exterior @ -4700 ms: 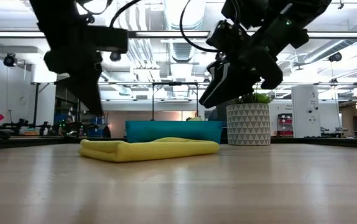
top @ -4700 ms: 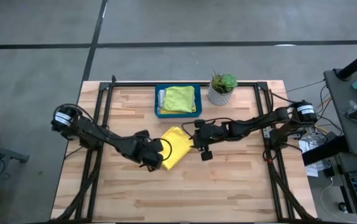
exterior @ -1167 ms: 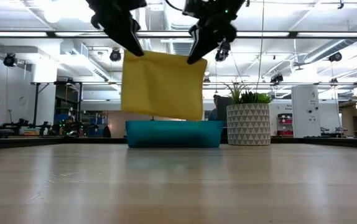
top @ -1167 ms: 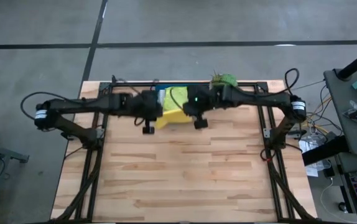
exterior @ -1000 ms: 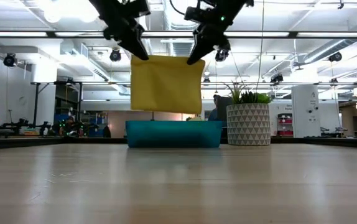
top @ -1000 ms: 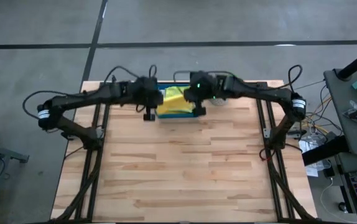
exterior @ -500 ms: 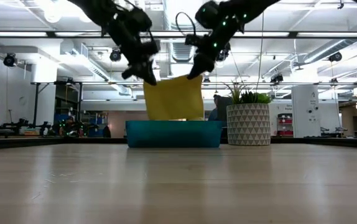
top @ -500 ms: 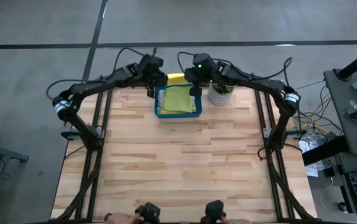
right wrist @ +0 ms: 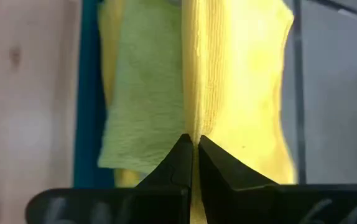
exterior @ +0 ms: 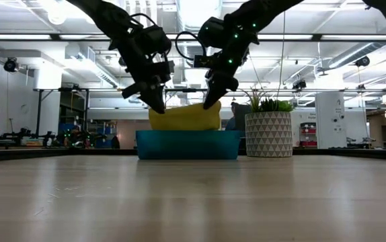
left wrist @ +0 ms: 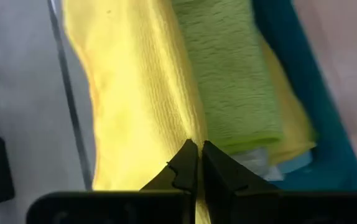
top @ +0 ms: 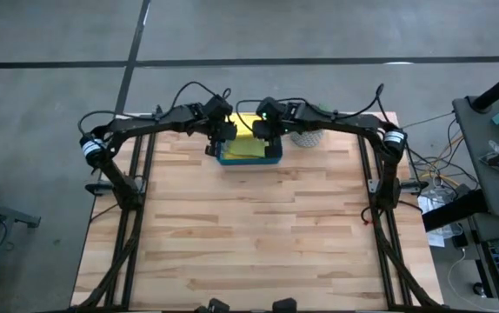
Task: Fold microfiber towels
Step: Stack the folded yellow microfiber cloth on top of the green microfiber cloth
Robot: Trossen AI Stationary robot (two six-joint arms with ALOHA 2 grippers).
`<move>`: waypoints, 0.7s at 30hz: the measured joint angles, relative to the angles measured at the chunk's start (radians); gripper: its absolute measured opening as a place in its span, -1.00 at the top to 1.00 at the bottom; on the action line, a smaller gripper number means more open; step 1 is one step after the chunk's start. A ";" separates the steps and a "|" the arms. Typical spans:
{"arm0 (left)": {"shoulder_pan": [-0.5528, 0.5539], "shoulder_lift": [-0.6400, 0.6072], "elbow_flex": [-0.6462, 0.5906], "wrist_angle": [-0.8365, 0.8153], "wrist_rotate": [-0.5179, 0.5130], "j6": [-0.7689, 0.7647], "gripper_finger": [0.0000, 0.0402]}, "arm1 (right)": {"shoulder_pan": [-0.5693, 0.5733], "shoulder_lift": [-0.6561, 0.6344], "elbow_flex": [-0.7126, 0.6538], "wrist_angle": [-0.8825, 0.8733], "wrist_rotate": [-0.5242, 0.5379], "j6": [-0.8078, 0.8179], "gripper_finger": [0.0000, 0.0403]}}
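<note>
Robotics lab or workshop: exposed ceiling ducts [exterior: 179, 50], strip lighting [exterior: 354, 37], concrete floor [top: 49, 52], and equipment benches [exterior: 18, 141] behind the wooden counter [top: 249, 235].

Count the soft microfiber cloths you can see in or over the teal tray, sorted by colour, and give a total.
Yellow microfiber cloth held over the teal rectangular tray: 1
Yellow cloth under the pile: 1
Lime green folded cloth: 1
Light blue cloth, only an edge showing: 1
Total: 4
</note>
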 joint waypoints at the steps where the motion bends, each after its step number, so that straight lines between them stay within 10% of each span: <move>1: -0.008 -0.001 -0.007 0.000 0.002 -0.001 1.00 | 0.006 0.000 0.000 -0.009 -0.001 0.008 0.96; 21: -0.071 0.022 -0.062 -0.023 0.020 -0.132 0.89 | 0.030 0.000 -0.002 -0.093 -0.112 0.151 0.77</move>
